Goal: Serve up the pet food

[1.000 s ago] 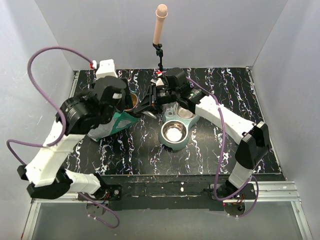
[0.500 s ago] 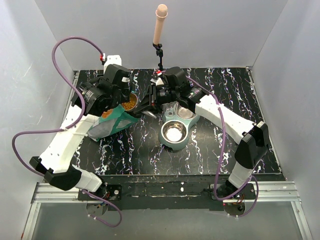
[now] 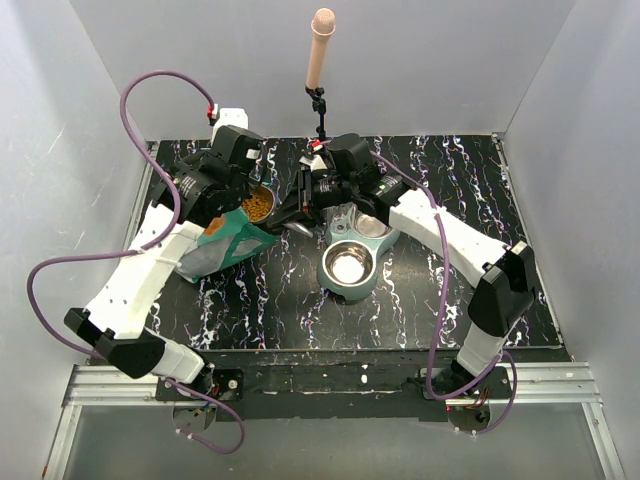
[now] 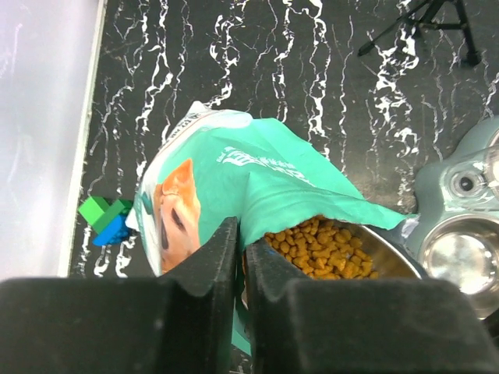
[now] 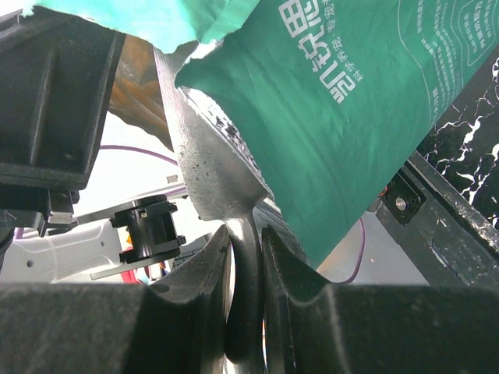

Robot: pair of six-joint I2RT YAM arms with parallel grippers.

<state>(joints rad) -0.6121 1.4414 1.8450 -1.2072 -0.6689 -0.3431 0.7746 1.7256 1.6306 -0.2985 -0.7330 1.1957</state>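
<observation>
A teal-green pet food bag (image 3: 222, 247) lies tilted at the left of the table, its mouth open toward the middle. Brown pet food (image 4: 321, 247) fills a metal scoop (image 4: 387, 251) sitting in that mouth. My left gripper (image 4: 240, 234) is shut on the bag's (image 4: 257, 175) upper rim, with teal film pinched between its fingers. My right gripper (image 5: 245, 238) is shut on the scoop's handle (image 5: 248, 265), just right of the bag (image 5: 351, 117). From above, the left gripper (image 3: 240, 198) and the right gripper (image 3: 303, 200) flank the pet food (image 3: 258, 205).
A grey-green double feeder (image 3: 375, 243) with two steel bowls stands right of the bag, with the near bowl (image 3: 348, 265) bare; it also shows in the left wrist view (image 4: 437, 187). Green and blue toy blocks (image 4: 105, 220) lie by the left wall. A tripod post (image 3: 320, 60) stands at the back.
My left arm swung back from over the bag, uncovering the kibble, and its jaws closed on the bag's rim. The right arm and scoop held still.
</observation>
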